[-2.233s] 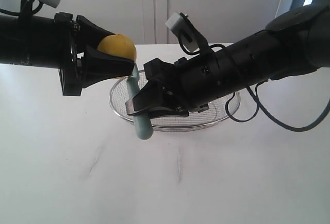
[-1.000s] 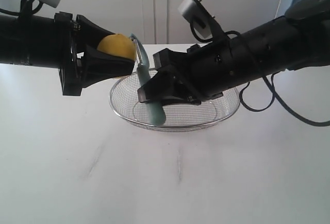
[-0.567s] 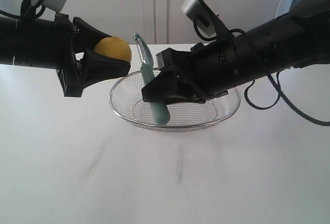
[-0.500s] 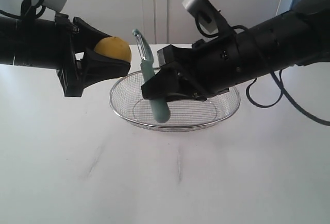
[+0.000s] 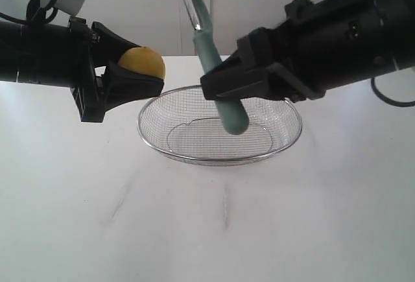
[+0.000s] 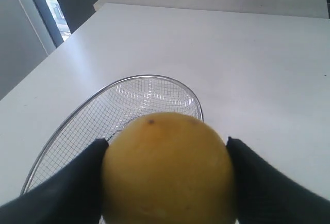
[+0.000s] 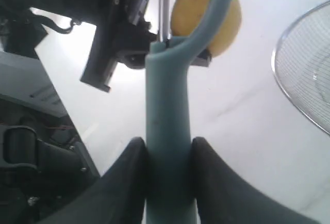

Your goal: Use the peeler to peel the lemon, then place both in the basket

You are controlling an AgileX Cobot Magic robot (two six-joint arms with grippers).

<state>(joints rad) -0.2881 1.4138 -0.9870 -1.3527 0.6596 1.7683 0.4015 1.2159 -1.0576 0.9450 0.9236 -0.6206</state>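
The right hand [image 5: 237,87], clamped on the peeler [image 5: 209,48], has lifted it clear of the lemon [image 5: 146,60] and high over the basket [image 5: 194,159]. The left hand [image 5: 139,74] stays clamped on the lemon beside the rim. Peeling looks paused, and the skin seems intact.

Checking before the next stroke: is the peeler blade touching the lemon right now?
Apart. The exterior view shows the peeler held high over the basket, with clear background between its blade and the lemon.
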